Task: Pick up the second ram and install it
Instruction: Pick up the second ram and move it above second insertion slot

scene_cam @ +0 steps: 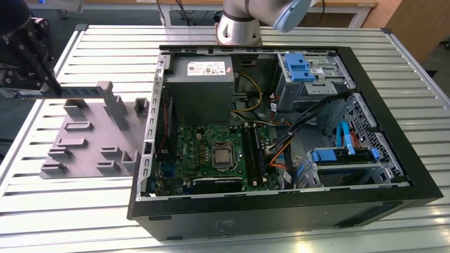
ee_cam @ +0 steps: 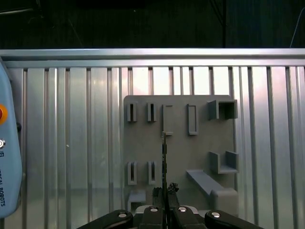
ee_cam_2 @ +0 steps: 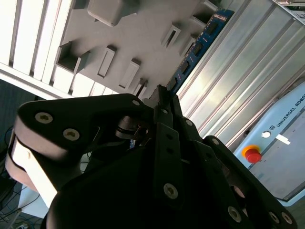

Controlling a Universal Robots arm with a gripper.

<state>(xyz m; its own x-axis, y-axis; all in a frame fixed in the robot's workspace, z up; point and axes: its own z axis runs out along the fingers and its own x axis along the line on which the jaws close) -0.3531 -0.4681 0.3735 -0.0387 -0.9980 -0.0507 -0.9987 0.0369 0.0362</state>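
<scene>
Near edge, exterior view: the slatted metal table (scene_cam: pixel 70 211) carried an open black computer case (scene_cam: pixel 281 213) toward the exterior view's right. Inside the case a green motherboard (scene_cam: pixel 200 153) lay in the near part. A processor (scene_cam: pixel 222 156) sat at its middle, with long black memory slots (scene_cam: pixel 252 153) just to the exterior view's right of it. Beyond the board sat a grey power supply (scene_cam: pixel 200 84). A blue-tabbed drive cage (scene_cam: pixel 301 67) stood at the case's far right.

A grey plastic fixture (scene_cam: pixel 84 142), with upright tabs and pockets, lay flat on the table just beside the case, on the exterior view's left.

Farther back, at the exterior view's left edge by the fixture's far end, hung the gripper (scene_cam: pixel 28 87). It was closed and clamped on the second ram (scene_cam: pixel 21 94), which showed as a thin level strip under the black fingers.

In the first wrist view the second ram (ee_cam: pixel 164 155) appeared edge-on, reaching out from the gripper (ee_cam: pixel 165 189) across the fixture's face (ee_cam: pixel 181 152). In the second wrist view its blue label strip and black chips showed (ee_cam_2: pixel 200 43), and it ran away from the gripper (ee_cam_2: pixel 163 95) along the fixture's edge. I could not tell whether it touched the fixture.

A pale control box (ee_cam_2: pixel 281 157) with a red button (ee_cam_2: pixel 251 153) lay over the slats, apart from the fixture.

Farthest back, the arm base (scene_cam: pixel 237 29) stood behind the case.
</scene>
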